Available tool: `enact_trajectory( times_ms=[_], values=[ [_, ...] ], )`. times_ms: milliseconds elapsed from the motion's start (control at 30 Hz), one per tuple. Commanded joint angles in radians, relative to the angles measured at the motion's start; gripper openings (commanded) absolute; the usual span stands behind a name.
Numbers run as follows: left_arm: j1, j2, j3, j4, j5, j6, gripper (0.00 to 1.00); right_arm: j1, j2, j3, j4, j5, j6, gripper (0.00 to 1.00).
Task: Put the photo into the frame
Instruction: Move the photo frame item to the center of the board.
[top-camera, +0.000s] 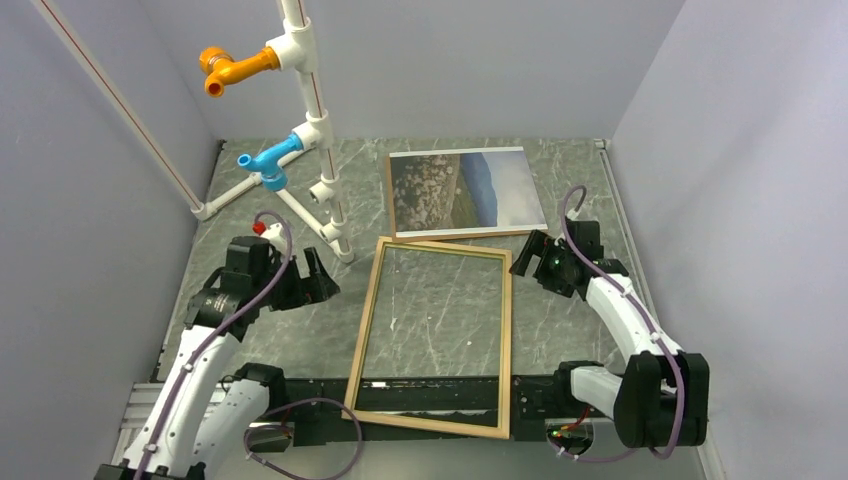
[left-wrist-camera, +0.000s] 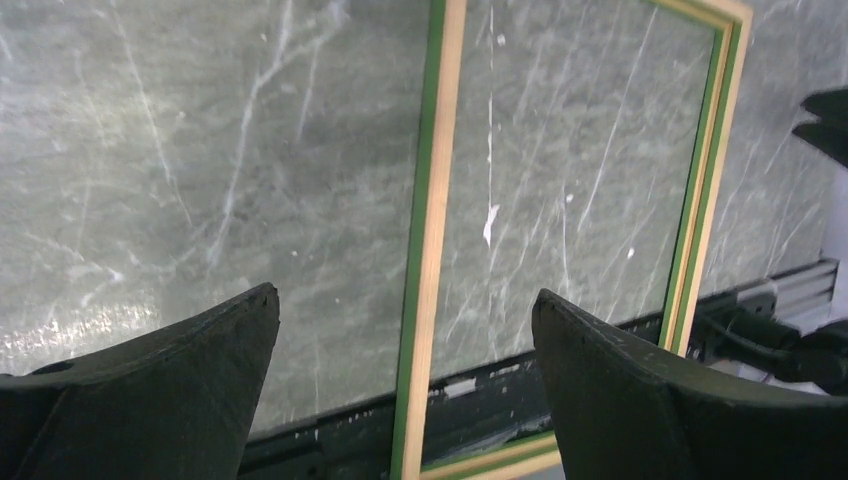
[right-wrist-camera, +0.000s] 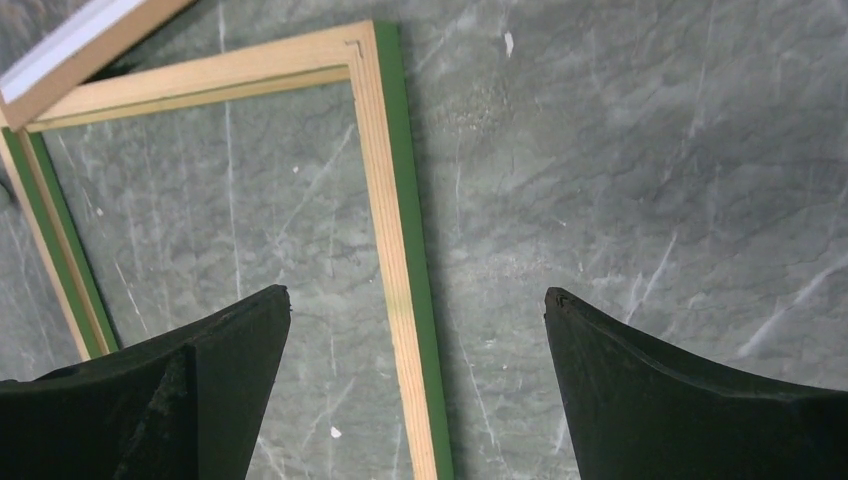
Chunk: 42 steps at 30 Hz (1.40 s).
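Lying flat on the veined grey-green stone-look table (top-camera: 570, 340), the thin rectangular frame (top-camera: 506, 340) shows pale wood and an empty opening; the left gripper (top-camera: 320, 280) and right gripper (top-camera: 528, 255) flank it, jaws wide, holding nothing; the matte meadow photo (top-camera: 465, 190) lies just beyond the frame's far edge.

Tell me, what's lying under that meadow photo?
A brown board peeks out along the photo's left and near edges. The rest is covered by the print.

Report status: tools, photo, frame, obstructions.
Left tool open, empty, left of frame. Right tool open, empty, by frame's far right corner. Photo face up beyond frame, not in. Pipe stand far left, off the path.
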Motion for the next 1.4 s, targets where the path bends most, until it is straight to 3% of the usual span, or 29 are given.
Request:
enact_trajectory(
  times_ms=[0,233,500,967,1267,1367],
  values=[
    [-0.124,0.019,0.075,-0.1,-0.128,0.002,0.99,0.039,0.049,-0.001,-0.013,-0.017,0.031,1.0],
    [-0.431,0.057,0.085,-0.108,-0.364,-0.071,0.99,0.213,0.148,0.023,-0.038,0.134,0.063,1.0],
    [-0.667,0.126,0.21,-0.026,-0.501,0.111,0.99,0.231,0.203,0.081,-0.004,0.117,0.061,1.0],
    [-0.708,0.117,0.246,0.35,-0.347,0.418,0.99,0.216,0.342,0.272,0.087,0.025,0.056,1.0],
    [-0.762,0.39,0.472,0.439,-0.281,0.537,0.99,0.207,0.462,0.364,0.148,-0.031,0.053,1.0],
    [-0.768,0.428,0.464,0.482,-0.295,0.567,0.99,0.208,0.484,0.376,0.178,-0.065,0.043,1.0]
  ],
)
